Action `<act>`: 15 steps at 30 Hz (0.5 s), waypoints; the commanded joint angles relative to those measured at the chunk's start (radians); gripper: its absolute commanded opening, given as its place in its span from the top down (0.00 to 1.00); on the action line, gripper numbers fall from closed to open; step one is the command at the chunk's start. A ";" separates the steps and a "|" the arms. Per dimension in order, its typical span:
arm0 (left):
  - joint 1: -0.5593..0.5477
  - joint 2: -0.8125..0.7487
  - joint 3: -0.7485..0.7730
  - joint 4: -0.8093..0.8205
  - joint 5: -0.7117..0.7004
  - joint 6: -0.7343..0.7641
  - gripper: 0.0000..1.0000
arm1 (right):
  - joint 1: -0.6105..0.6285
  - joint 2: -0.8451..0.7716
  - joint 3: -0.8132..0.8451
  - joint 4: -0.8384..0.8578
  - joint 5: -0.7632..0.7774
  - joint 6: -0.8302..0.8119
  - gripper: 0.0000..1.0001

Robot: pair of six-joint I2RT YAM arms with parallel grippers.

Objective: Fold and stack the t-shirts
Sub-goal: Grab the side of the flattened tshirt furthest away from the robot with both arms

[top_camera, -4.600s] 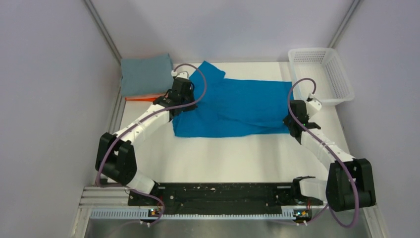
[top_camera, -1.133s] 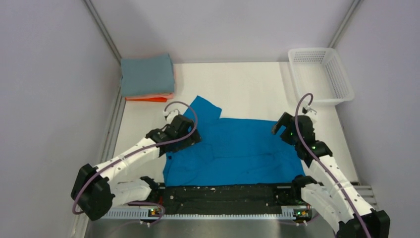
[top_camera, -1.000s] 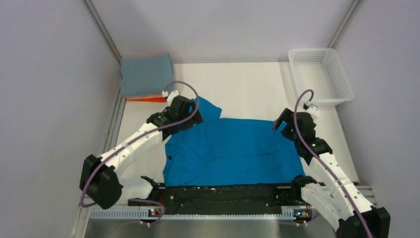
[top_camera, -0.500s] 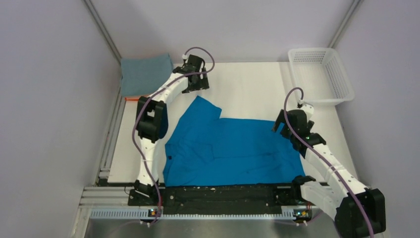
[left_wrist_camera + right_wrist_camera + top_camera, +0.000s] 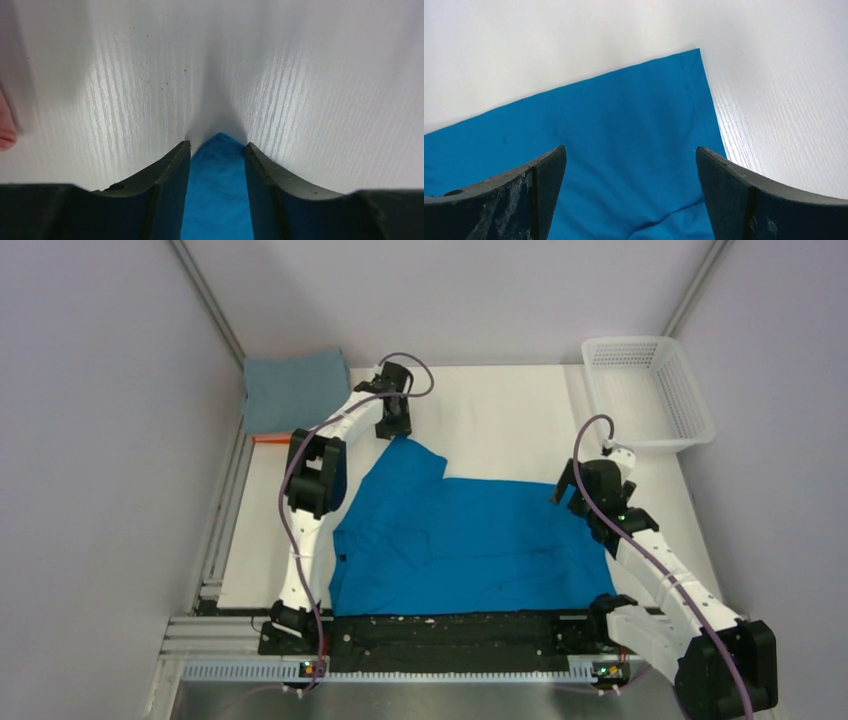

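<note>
A bright blue t-shirt (image 5: pixel 470 540) lies spread flat on the white table, one sleeve pointing to the far left. My left gripper (image 5: pixel 396 428) reaches far out to that sleeve tip. In the left wrist view the left gripper (image 5: pixel 216 150) stands half closed, and the blue sleeve tip (image 5: pixel 216 195) fills the gap between the fingers (image 5: pixel 165 172). My right gripper (image 5: pixel 578 490) hovers wide open over the shirt's far right corner (image 5: pixel 674 75). A folded grey-blue t-shirt (image 5: pixel 295 390) tops a stack at the far left, with an orange edge (image 5: pixel 272 438) showing under it.
A white mesh basket (image 5: pixel 648 341) stands at the far right corner. Grey walls close in on both sides. A black rail (image 5: pixel 450 630) runs along the near edge, touching the shirt's near hem. A pink cloth edge (image 5: pixel 5 131) shows at the left of the left wrist view.
The left arm swung from the shirt's left side out to the far sleeve tip and its jaws narrowed around it. The right gripper shifted slightly and stayed open.
</note>
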State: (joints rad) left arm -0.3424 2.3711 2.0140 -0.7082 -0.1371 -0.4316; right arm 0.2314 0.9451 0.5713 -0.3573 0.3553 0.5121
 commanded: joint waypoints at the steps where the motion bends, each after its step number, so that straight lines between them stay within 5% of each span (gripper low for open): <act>1: -0.006 -0.047 -0.084 0.000 0.038 -0.001 0.55 | -0.008 0.004 0.026 0.035 0.029 -0.014 0.01; 10: -0.053 -0.080 -0.141 -0.051 0.009 -0.008 0.70 | -0.009 0.000 0.020 0.035 0.046 -0.014 0.01; 13: -0.053 -0.078 -0.146 -0.048 0.009 -0.015 0.99 | -0.013 0.000 0.020 0.032 0.056 -0.013 0.01; 15: -0.055 -0.079 -0.148 -0.046 -0.022 -0.014 1.00 | -0.014 -0.003 0.020 0.029 0.060 -0.015 0.01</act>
State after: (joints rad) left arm -0.3866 2.3054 1.9015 -0.7006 -0.1482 -0.4389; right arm 0.2287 0.9451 0.5713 -0.3508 0.3809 0.5072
